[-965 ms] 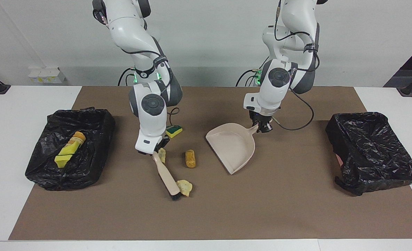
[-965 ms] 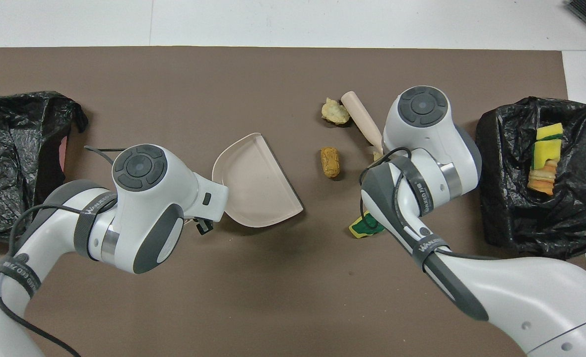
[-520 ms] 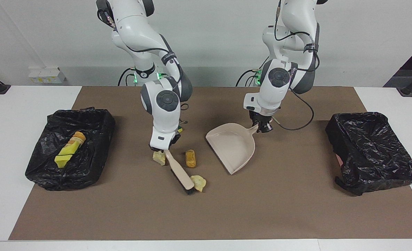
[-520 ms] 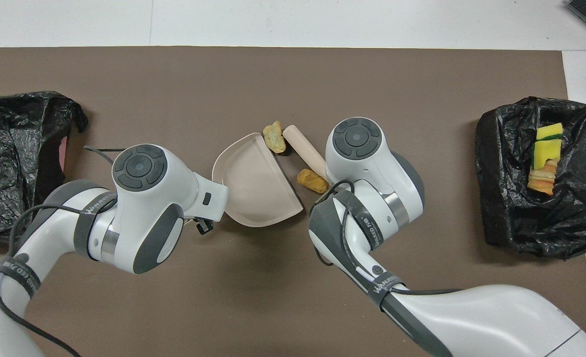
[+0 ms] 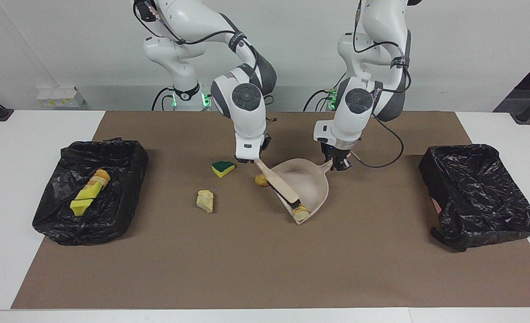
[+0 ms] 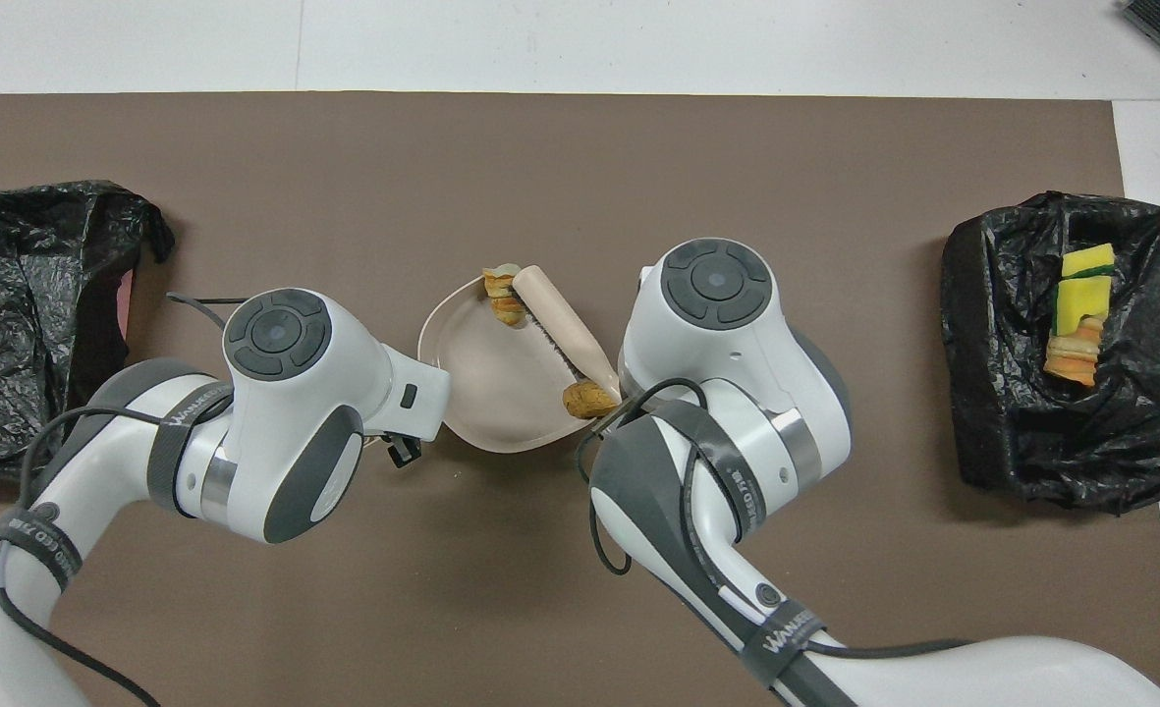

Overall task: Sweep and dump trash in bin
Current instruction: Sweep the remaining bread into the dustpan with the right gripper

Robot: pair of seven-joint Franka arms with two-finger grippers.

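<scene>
1. Facing view: the right gripper (image 5: 249, 160), clamped on the brush (image 5: 281, 185), has swept a crusty chunk (image 5: 300, 211) to the dustpan (image 5: 307, 184) lip; the left gripper (image 5: 338, 163) holds the handle.
2. Overhead view: an orange chunk (image 6: 587, 398) has come beside the dustpan's rim; other trash is hidden by the arm.

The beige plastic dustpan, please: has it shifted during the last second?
No. The beige plastic dustpan lies equally distant from the black-lined bin; the brush and two chunks moved.

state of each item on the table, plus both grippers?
Dustpan: flat on mat, handle held by left gripper.
Brush: held by right gripper, bristles at dustpan mouth.
Pale chunk: just inside dustpan lip.
Brown chunk: on mat at dustpan edge.
Sponge wedge, yellow piece: loose on mat.
Filled bin: holds scraps.
Other bin: no scraps visible.
</scene>
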